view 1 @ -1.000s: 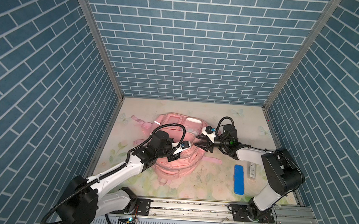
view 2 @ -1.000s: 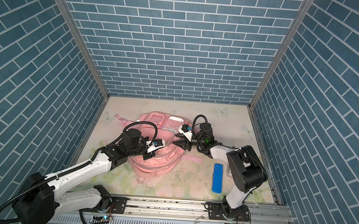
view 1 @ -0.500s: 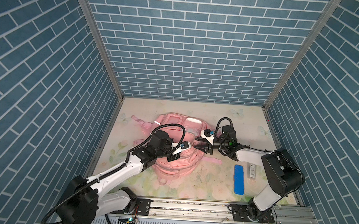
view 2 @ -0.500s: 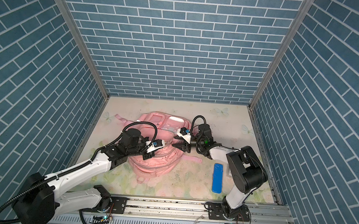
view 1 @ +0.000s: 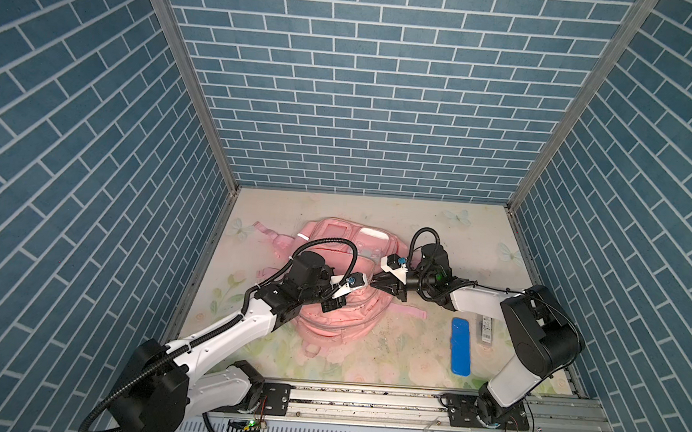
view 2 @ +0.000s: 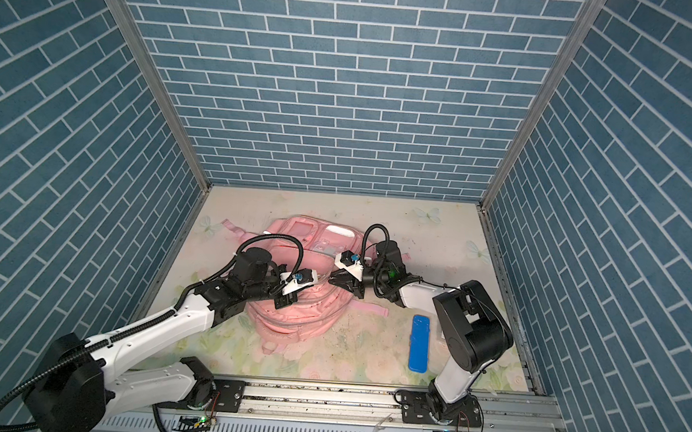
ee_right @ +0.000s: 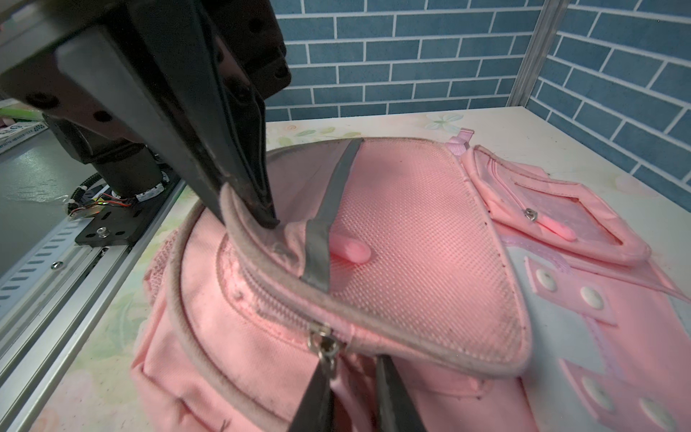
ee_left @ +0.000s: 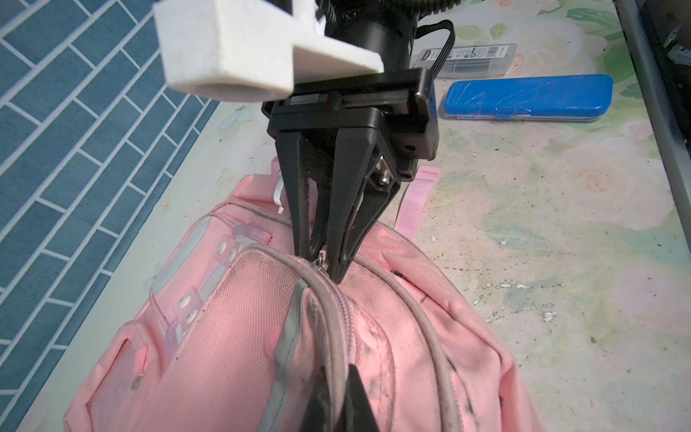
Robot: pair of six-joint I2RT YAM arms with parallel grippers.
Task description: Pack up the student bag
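Note:
The student bag (view 1: 336,325) (view 2: 299,318) lies flat on the floral table, a pink backpack with grey piping. Both arms meet over its front pocket. My left gripper (ee_left: 332,374) (ee_right: 248,217) (view 1: 357,293) is shut on the grey piped edge of the pocket flap, lifting it slightly. Facing it, my right gripper (ee_right: 353,362) (ee_left: 324,262) (view 1: 373,285) is closing its fingertips around the pink zipper pull (ee_right: 323,344) hanging from the metal slider at the flap's edge. A pink object bulges under the mesh flap (ee_right: 351,250).
A blue pencil case (view 1: 461,346) (view 2: 419,342) (ee_left: 523,95) lies right of the bag, with a clear labelled box (view 1: 485,329) (ee_left: 471,60) beside it near the right arm's base. Blue brick walls enclose three sides. A metal rail (view 1: 365,397) runs along the front.
The right gripper's jaws have narrowed around the zipper pull after edging slightly toward the left gripper. The left arm and the bag have stayed put.

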